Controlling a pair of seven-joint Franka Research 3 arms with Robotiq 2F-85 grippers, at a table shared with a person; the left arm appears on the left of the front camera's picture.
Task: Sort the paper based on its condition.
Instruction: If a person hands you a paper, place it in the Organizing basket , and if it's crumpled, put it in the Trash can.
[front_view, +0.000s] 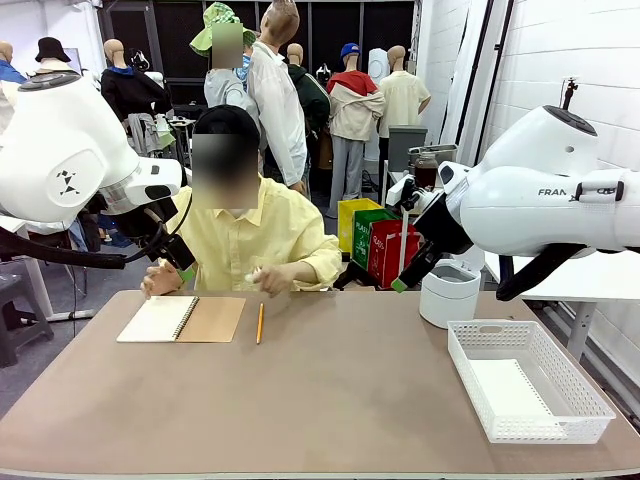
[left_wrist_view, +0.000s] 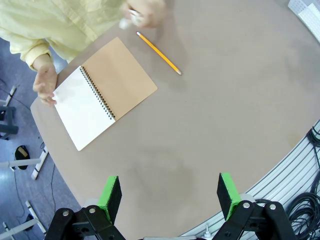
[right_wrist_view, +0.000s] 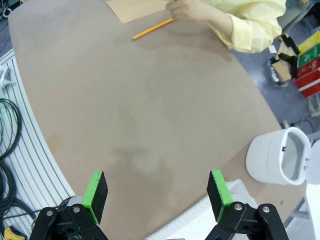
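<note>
Sorting is not yet starting: both the left pincer (left_wrist_view: 170, 192) and right pincer (right_wrist_view: 157, 192) are hanging apart, empty, waiting while the person's hand (front_view: 272, 277), far ahead, is crumpling paper (left_wrist_view: 128, 19).

Right gripper (right_wrist_view: 157, 197) low in frame, green pads (right_wrist_view: 95, 195) spread wide, nothing between them. Bare brown table (right_wrist_view: 150, 115) beyond the fingertips. Yellow pencil (right_wrist_view: 152, 29) far ahead, lying flat, tilted. Person's hand (right_wrist_view: 187, 9) just beside the pencil's far end, yellow sleeve (right_wrist_view: 245, 22) trailing off to one side. Corner of tan notebook cover (right_wrist_view: 137, 7) at the top edge. White bin (right_wrist_view: 272, 157) off beyond the second pad, mouth open. White basket rim (right_wrist_view: 200, 220) close under that pad.
</note>
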